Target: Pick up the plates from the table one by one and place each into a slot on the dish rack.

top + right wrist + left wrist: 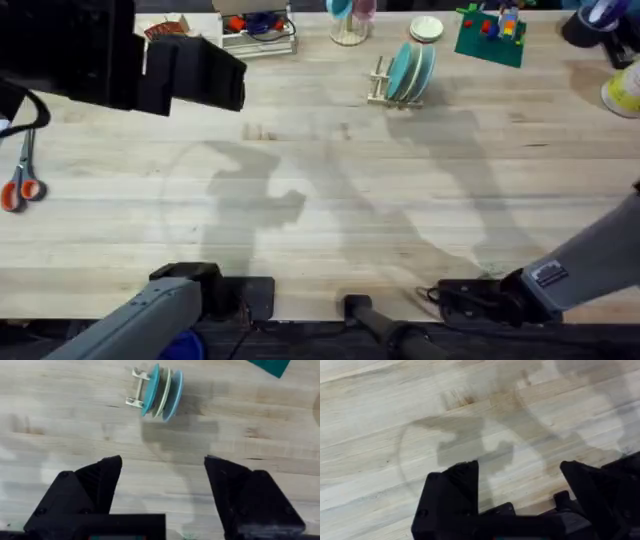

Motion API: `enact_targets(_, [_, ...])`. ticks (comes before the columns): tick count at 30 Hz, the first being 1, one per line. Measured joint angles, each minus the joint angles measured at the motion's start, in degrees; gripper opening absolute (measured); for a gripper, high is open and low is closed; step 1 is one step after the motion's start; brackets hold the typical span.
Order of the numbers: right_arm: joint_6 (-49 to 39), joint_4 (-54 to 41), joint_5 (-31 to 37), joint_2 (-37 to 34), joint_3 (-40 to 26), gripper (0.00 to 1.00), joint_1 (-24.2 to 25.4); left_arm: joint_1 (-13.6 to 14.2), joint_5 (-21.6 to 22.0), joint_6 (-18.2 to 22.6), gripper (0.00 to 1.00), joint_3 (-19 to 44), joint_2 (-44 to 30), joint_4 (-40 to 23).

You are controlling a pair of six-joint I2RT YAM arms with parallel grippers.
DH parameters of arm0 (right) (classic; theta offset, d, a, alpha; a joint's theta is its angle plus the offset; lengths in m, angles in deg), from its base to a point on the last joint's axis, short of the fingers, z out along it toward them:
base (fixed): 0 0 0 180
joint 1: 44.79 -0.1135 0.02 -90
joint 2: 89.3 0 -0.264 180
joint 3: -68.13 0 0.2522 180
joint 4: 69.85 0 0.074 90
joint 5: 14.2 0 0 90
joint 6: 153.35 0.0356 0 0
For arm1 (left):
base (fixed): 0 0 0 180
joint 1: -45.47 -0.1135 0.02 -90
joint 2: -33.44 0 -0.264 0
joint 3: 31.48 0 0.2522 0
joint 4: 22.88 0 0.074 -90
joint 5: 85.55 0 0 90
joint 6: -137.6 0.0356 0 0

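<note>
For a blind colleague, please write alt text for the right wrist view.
Three plates, teal, cream and light blue, stand upright in a small wooden dish rack on a light wooden table. Nearer the camera, the right gripper hangs open above bare wood, holding nothing.
</note>
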Motion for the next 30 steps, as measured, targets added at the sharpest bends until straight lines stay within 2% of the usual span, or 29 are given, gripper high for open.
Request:
enact_targets(4, [0.0,0.0,-2.1,3.8,0.4,0.992,0.0,0.0,0.0,0.0,0.993,0.0,0.0,0.0])
enact_targets(7, [0.0,0.0,-3.1,8.3,4.0,0.992,0.0,0.0,0.0,0.0,0.994,0.0,0.0,0.0])
enact_targets(15, [-0.4,0.0,-3.9,22.7,21.0,0.991,0.0,0.0,0.0,0.0,0.995,0.0,0.0,0.0])
enact_targets(16, [-0.4,0.0,-3.9,29.3,29.7,0.992,0.0,0.0,0.0,0.0,0.994,0.0,0.0,0.0])
enact_targets(22, [-0.4,0.3,-3.9,36.2,37.4,0.992,0.0,0.0,0.0,0.0,0.994,0.0,0.0,0.0])
enact_targets(30, [-0.4,2.3,-3.3,48.9,45.9,0.992,0.0,0.0,0.0,0.0,0.995,0.0,0.0,0.0])
